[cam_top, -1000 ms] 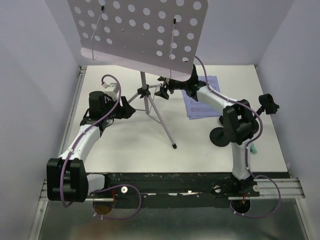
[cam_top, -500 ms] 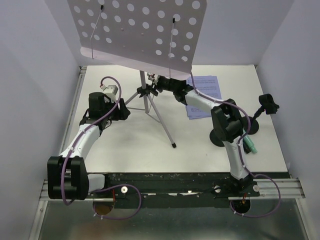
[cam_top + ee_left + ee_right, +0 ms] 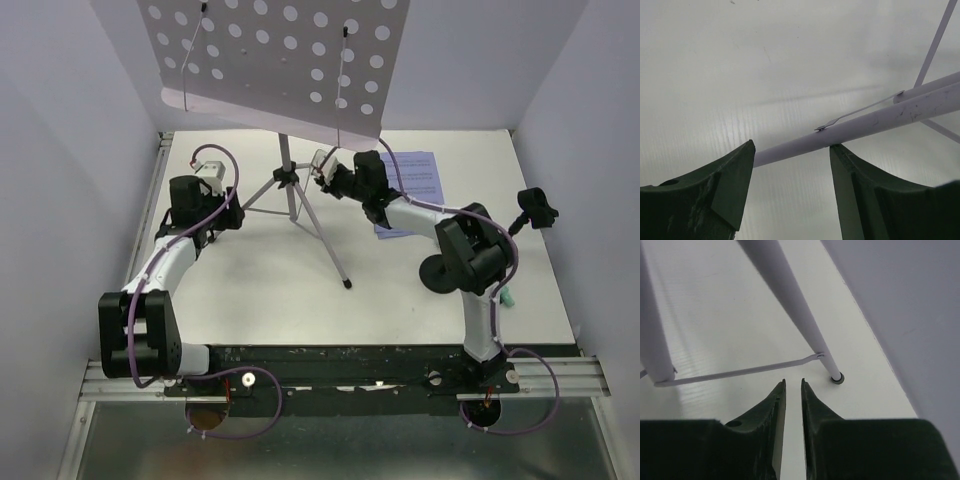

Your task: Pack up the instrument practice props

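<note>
Left fingers (image 3: 720,190) spread open around a tripod leg (image 3: 875,122) of the music stand (image 3: 270,60), apparently to fold it; right fingers (image 3: 762,425), nearly closed and empty, beside another leg (image 3: 790,305).

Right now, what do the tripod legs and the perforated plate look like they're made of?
Tripod legs: probably painted metal tubing; smooth, pale, matte, with faint scuffs. Perforated plate: thin rigid sheet, lilac matte, evenly punched round holes; metal or plastic, I cannot tell.
</note>
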